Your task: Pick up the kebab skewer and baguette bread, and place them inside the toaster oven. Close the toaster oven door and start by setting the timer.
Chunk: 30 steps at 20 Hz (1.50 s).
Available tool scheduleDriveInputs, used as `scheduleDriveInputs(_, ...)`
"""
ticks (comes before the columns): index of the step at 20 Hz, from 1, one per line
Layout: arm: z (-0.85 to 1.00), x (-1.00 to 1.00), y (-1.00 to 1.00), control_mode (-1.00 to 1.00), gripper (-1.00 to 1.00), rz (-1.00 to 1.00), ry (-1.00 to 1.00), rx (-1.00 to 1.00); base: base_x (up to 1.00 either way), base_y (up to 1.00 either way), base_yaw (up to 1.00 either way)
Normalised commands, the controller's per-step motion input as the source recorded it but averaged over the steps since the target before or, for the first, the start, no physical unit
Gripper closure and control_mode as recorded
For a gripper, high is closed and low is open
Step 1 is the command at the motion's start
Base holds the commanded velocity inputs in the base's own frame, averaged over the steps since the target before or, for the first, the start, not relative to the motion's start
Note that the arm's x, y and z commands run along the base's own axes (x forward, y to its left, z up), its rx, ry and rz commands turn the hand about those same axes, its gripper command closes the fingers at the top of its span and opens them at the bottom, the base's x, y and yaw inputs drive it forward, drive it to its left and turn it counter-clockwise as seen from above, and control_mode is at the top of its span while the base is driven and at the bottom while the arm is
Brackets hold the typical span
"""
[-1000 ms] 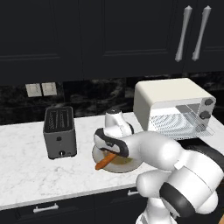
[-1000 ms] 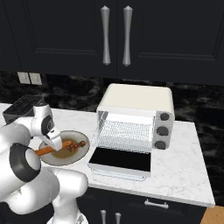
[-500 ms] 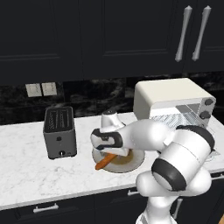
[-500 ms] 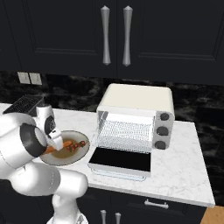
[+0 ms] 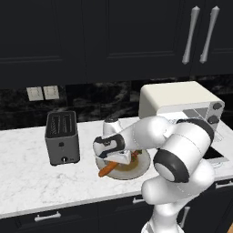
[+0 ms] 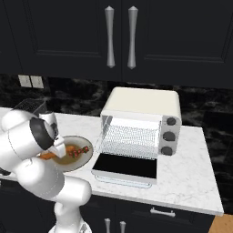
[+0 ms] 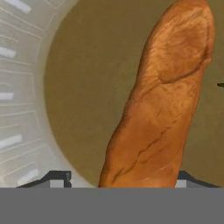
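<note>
Left base: I see the end effector (image 5: 117, 159) low over the round plate (image 5: 139, 167) at centre frame; wrinkled orange baguette bread (image 5: 107, 169) pokes out, mostly hidden.
Right base: chunky kebab skewer (image 6: 78, 152) on the plate; cream toaster oven (image 6: 141, 124) at centre, door down.
Hand: cracked crust between the fingertips (image 7: 56, 178); I cannot tell whether they grip it.

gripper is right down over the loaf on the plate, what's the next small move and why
Probably finish closing the jaws, then lift. In the hand view the slender orange-brown baguette runs up between the two dark fingertips, which flank it with the gripper low over the round tan plate. The cream-white toaster oven already stands open, racks exposed.
</note>
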Motion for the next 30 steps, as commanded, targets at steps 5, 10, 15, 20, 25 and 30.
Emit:
scheduleDriveInputs(5,-0.02,0.0,0.0,-1.0,1.0,0.0,0.0,0.0,0.0,0.0,0.0)
scheduleDriveInputs(10,0.13,0.01,0.0,-1.0,1.0,0.0,0.01,0.0,0.0,0.0,0.0)
scheduleDriveInputs(15,0.79,-0.07,-0.05,-1.0,1.0,0.0,0.0,0.0,0.0,0.0,0.0)
scheduleDriveInputs(20,0.67,-0.36,-0.33,-1.0,1.0,-0.04,0.0,0.0,0.0,0.0,0.0)
scheduleDriveInputs(25,0.41,-0.47,-0.69,-1.0,1.0,-0.09,-0.02,0.03,0.0,0.0,0.0)
scheduleDriveInputs(30,0.26,-0.4,-0.86,-1.0,1.0,-0.14,-0.01,0.05,0.0,0.0,0.0)
